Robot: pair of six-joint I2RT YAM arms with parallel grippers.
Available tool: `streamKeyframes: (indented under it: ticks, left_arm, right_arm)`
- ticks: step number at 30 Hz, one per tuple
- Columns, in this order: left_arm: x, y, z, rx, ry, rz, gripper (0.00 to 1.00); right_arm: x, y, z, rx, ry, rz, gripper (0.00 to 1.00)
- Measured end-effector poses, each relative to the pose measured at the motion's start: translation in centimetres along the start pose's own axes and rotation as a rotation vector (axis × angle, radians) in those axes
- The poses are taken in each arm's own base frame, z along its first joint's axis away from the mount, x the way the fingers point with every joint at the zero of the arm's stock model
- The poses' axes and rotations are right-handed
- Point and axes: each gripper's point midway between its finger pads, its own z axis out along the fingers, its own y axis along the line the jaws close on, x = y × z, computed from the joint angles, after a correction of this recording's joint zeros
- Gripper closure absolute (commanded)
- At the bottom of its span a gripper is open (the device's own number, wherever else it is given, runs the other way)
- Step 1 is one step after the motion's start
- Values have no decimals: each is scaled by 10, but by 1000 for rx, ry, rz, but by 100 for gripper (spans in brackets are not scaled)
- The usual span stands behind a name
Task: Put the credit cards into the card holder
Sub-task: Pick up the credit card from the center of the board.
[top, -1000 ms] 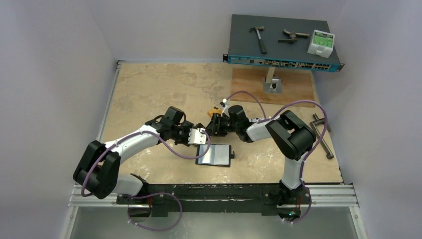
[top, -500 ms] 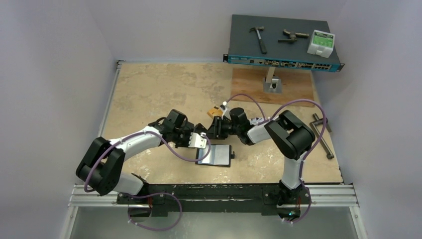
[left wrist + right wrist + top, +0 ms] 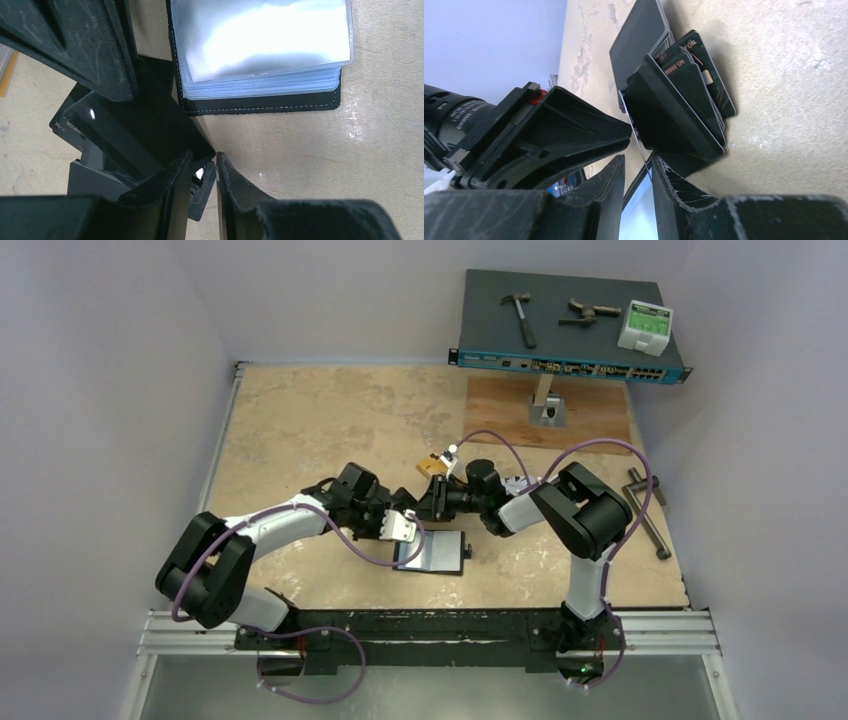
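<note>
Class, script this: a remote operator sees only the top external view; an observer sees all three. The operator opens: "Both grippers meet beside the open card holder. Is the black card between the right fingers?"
Observer: Yes. The right wrist view shows the black card edge-on in the gap of the right gripper, with space beside it on one side.
Operator: So who is holding it?
Observer: In that view the left gripper appears to be beside the card, its fingers apart.
Operator: Is the holder ready?
Observer: The left wrist view shows the card holder lying open, its stack of clear sleeves facing up.
</note>
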Motion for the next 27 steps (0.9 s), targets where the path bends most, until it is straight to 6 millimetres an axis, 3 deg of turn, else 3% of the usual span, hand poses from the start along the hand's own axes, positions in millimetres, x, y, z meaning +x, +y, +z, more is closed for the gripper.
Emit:
streamKeyframes:
  ticks: [9,15,19,23,24,27]
  left_arm:
    - [0,-2,2,2,-9,8,73]
    - [-9,31,1,-116,-28,118,73]
    - [-12,39,0,-146,-35,142,73]
    - [-19,44,-7,-175,-43,168,73]
    - [-23,47,-11,-191,-49,179,62]
    - [-36,53,-31,-231,-64,135,56]
  right_arm:
    - [-4,10,0,-44,-8,-10,78]
    - [2,5,4,-43,2,-7,89]
    - [8,4,7,-42,17,-8,100]
    - [8,6,6,-39,19,-12,100]
    - [7,8,5,-37,18,-16,100]
    - [3,17,0,-35,12,-41,100]
